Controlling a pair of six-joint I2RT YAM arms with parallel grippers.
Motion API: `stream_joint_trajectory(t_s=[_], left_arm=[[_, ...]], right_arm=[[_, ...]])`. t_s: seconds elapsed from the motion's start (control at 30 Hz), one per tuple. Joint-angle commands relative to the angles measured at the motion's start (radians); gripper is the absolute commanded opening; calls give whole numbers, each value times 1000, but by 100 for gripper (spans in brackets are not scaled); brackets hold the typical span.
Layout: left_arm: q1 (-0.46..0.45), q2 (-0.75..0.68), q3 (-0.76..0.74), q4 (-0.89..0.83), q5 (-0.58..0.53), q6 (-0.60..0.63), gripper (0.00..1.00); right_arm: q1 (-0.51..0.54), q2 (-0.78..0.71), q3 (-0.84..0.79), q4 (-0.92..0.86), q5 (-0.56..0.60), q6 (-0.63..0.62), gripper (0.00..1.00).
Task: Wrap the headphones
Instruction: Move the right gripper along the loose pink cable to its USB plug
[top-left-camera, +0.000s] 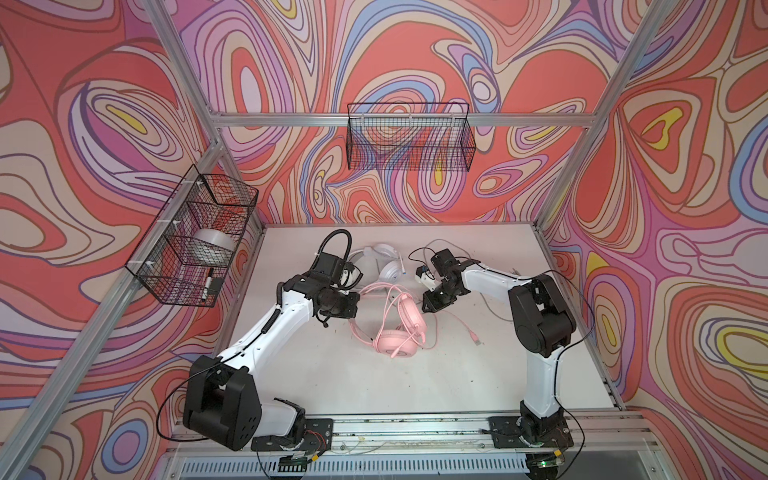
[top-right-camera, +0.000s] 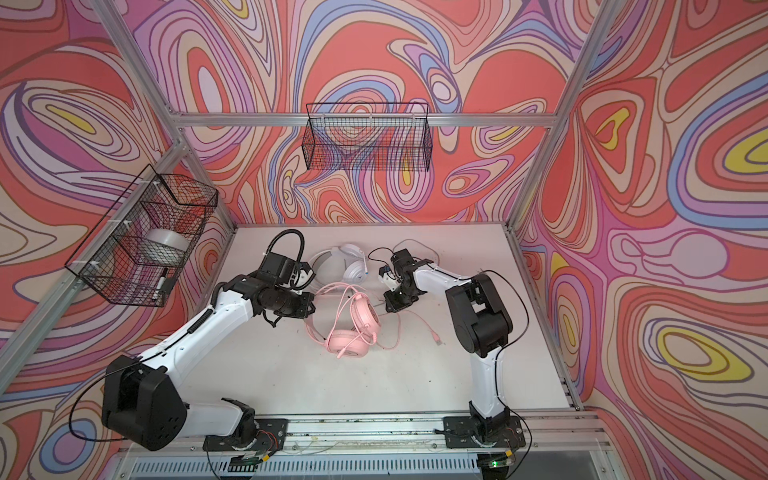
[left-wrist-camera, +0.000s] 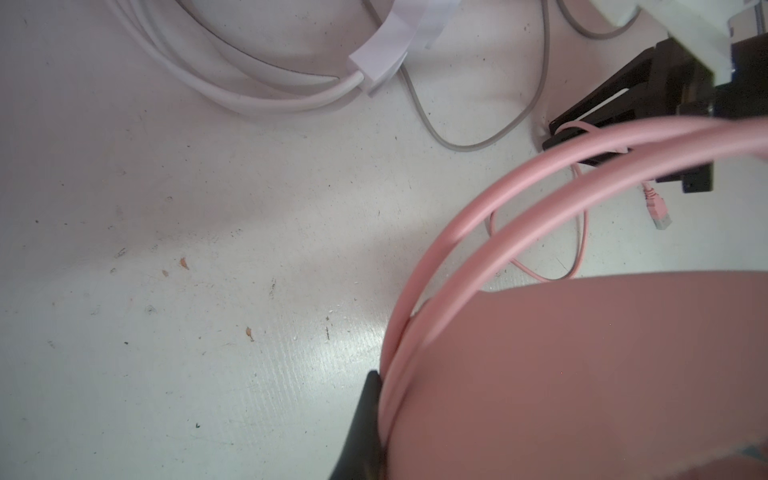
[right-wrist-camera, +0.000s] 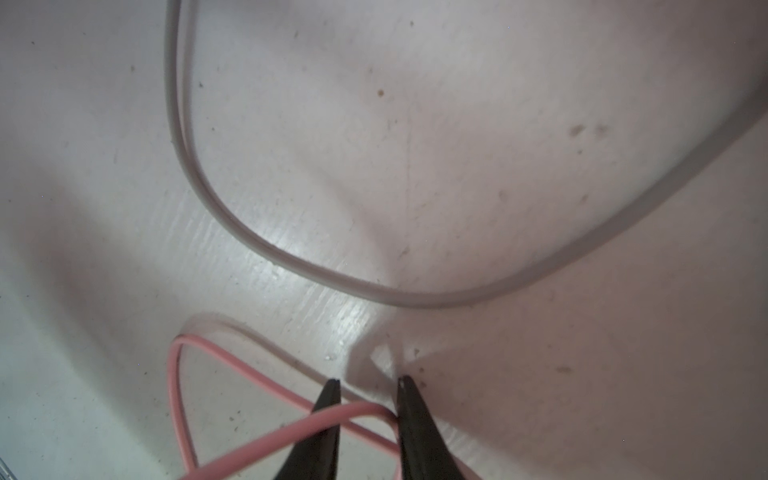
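Right wrist view shows my right gripper (right-wrist-camera: 368, 380) with its two black fingertips a little apart, a narrow gap, just above the white table (right-wrist-camera: 457, 124). The thin pink cable (right-wrist-camera: 266, 444) passes across this gap. The gap is wider than the cable, so I do not pinch it. A grey cable (right-wrist-camera: 232, 224) lies in a wide curve on the table beyond the tips.

In both top views the pink headphones (top-left-camera: 395, 343) lie near the middle of the table. Their two earcups are close together, and strands of the pink cable run over them. The white headphones (top-left-camera: 390, 270) lie at 12 o'clock from the pink ones, just beside them. My right gripper is at about 2 o'clock from the pink earcups and points down toward the cable. The plug (top-left-camera: 478, 338) of the pink cable rests on the table at about 3 o'clock from the pink headphones, apart from them.

My left gripper (top-left-camera: 352, 302) is at about 10 o'clock from the pink earcups, at the headband. In the left wrist view one black finger (left-wrist-camera: 365, 415) presses against the pink headband wires (left-wrist-camera: 457, 224), and a wide pink surface fills the place beside it. The second finger is hidden behind this surface. The jaws are closed tight on the pink headphones at this band.
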Motion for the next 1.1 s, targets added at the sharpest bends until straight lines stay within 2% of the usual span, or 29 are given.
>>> stream_joint_trajectory(t_s=[0.0,0.1,0.33,0.53,0.63,0.9,1.07], left_arm=[[6,-29,-1,59,74,-47,0],[12,-35,5,66,75,-57,0],[17,-22,7,65,73,-55,0],[17,-22,-20,83,78,-70,0],[18,-28,-29,89,75,-75,0],[26,-20,-26,89,77,-68,0],[28,-10,-27,94,79,-68,0]], right_arm=[[0,-24,-37,12,-10,25,27],[1,-39,-67,20,-7,33,28],[0,-124,-131,55,12,62,46],[-12,-215,-147,43,32,77,49],[-25,-276,-166,28,52,80,53],[-121,-342,-233,-108,205,143,56],[-138,-369,-263,-212,290,187,56]])
